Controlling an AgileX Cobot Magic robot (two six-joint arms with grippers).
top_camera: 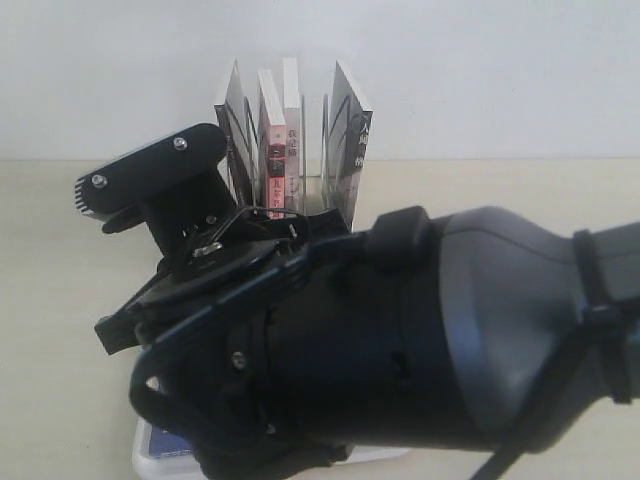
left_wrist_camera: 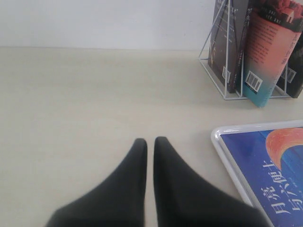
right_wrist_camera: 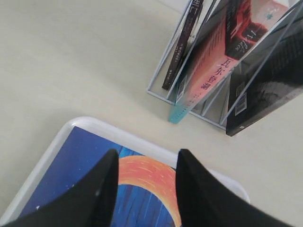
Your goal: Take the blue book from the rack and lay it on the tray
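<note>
Filling most of the exterior view, the dark right arm (top_camera: pixel 400 340) blocks nearly all of the tray, of which only a white corner shows at the bottom edge.

Seen from the right wrist, the right claw (right_wrist_camera: pixel 146 163) hangs over the tray (right_wrist_camera: pixel 71 130) with its two black fingers (right_wrist_camera: pixel 102 189) spread apart and nothing between them. Under it the blue book (right_wrist_camera: pixel 94 175) lies flat inside the tray, cover up, its orange-red crescent showing through the gap between the fingers. The book fills the tray close to the raised rim.

Beyond the tray, near its far edge but not touching it, stands the white wire rack (right_wrist_camera: pixel 208 90) on the pale counter (right_wrist_camera: pixel 71 61). Its slots hold a thin dark-spined book (right_wrist_camera: pixel 182 52), a book with a red-and-teal spine (right_wrist_camera: pixel 206 80) that leans and pokes out past the rack's base, and a black-covered book (right_wrist_camera: pixel 265 90) at the other end.

From the left wrist, the left claw (left_wrist_camera: pixel 150 146) sits low over the bare counter beside the tray, well clear of the rim, its fingertips pressed almost together with only a thin slit left and nothing held. White Chinese characters on the book's cover show at the tray's corner in that view.
</note>
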